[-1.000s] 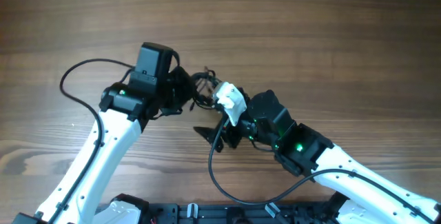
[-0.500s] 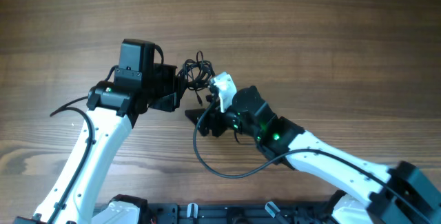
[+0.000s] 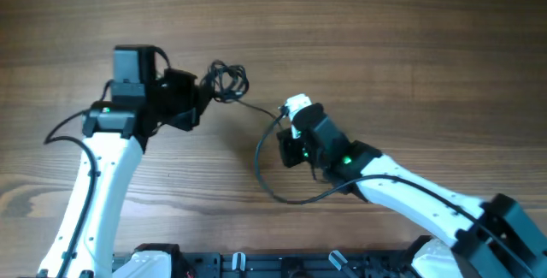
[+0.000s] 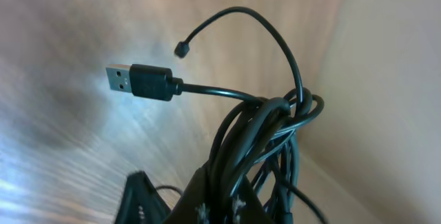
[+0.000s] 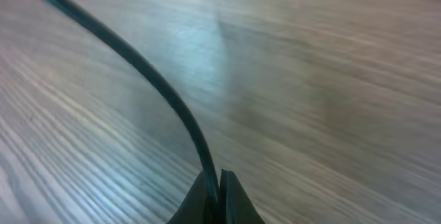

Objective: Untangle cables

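Note:
The cables [image 3: 226, 81] are a small knot of thin black cords hanging at the tip of my left gripper [image 3: 205, 97], which is shut on them. In the left wrist view the bundle [image 4: 269, 134] rises from between the jaws of that gripper [image 4: 231, 200]; a USB plug [image 4: 138, 80] and a tiny plug end [image 4: 180, 48] stick out to the left. One strand [image 3: 259, 107] runs right from the knot to my right gripper [image 3: 284, 122]. The right wrist view shows this gripper [image 5: 215, 186] shut on that single cord [image 5: 138, 65], low over the wood.
The wooden table [image 3: 410, 38] fills the view. The right arm's own thicker black cable [image 3: 261, 171] loops above the table just below the right gripper. The left arm's cable [image 3: 60, 128] curves at the far left. A black rail [image 3: 256, 265] lines the front edge.
The right gripper has shut on one strand. The left arm has carried the knot up and to the left, so the strand now stretches between the two grippers.

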